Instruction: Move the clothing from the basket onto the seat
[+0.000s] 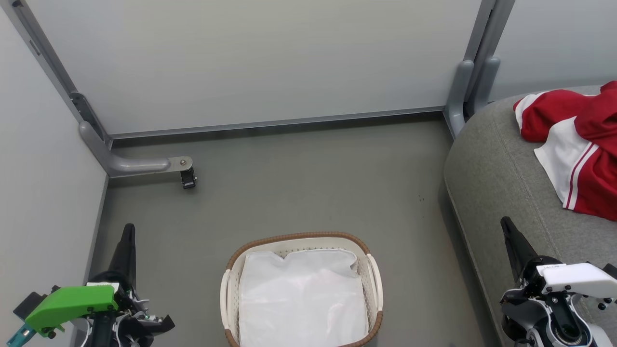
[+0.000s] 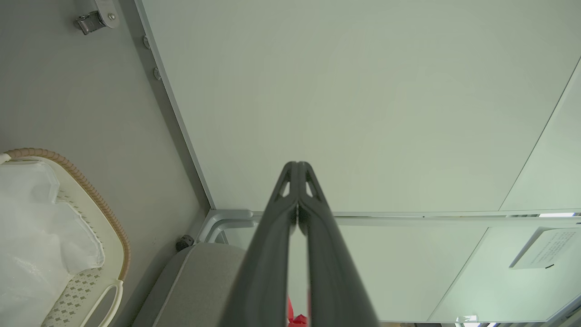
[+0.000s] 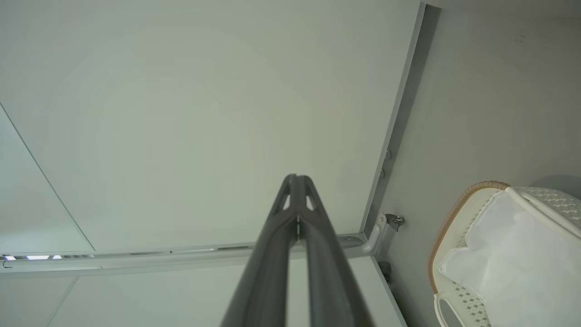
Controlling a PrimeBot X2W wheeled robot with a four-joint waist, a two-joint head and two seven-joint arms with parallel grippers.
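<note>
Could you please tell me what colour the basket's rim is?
Brown rim, best in head view.

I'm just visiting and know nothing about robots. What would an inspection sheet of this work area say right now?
Surface: grey floor, with the basket standing on it.
Job's things: red-and-white clothing lies on the grey seat; the basket holds a white liner.
Clutter: nothing seen.
Fingers: left fingers shut, empty; right fingers shut, empty.
Cables: nothing seen.
Surroundings: pale partition panels on grey frames; a small caster at one frame foot.
</note>
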